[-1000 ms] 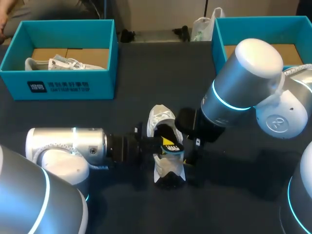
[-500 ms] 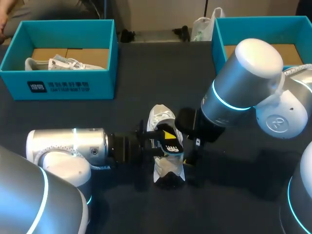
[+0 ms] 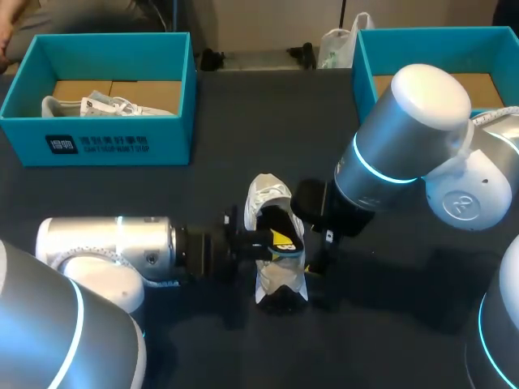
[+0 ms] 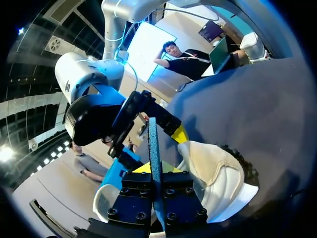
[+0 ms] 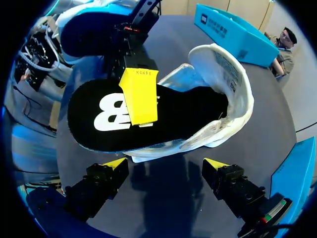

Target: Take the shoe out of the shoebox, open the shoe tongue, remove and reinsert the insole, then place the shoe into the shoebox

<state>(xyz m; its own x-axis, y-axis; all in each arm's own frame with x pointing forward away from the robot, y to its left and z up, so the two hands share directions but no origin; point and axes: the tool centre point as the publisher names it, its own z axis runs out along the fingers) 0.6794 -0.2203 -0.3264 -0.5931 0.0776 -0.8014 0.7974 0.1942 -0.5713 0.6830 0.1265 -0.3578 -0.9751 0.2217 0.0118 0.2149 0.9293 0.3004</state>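
Mid-table, our left gripper pinches the black insole between its two fingers. One yellow fingertip lies flat on the insole's upper face, right beside the white logo. In the left wrist view the insole shows edge-on, a thin blue strip rising straight out from between the closed fingers.

The white sneaker lies near the middle of the dark table, well apart from both shoeboxes. One end of the insole sits inside the sneaker's open mouth, while the other end is raised over the sneaker toward the near side of the table.

Our right gripper hangs just beside the sneaker with its fingers spread wide and nothing between them. The sneaker and insole lie ahead of its yellow tips.

The left teal shoebox stands at the table's far left corner and holds a second white sneaker. The right teal shoebox stands at the far right corner, partly hidden behind our right arm.
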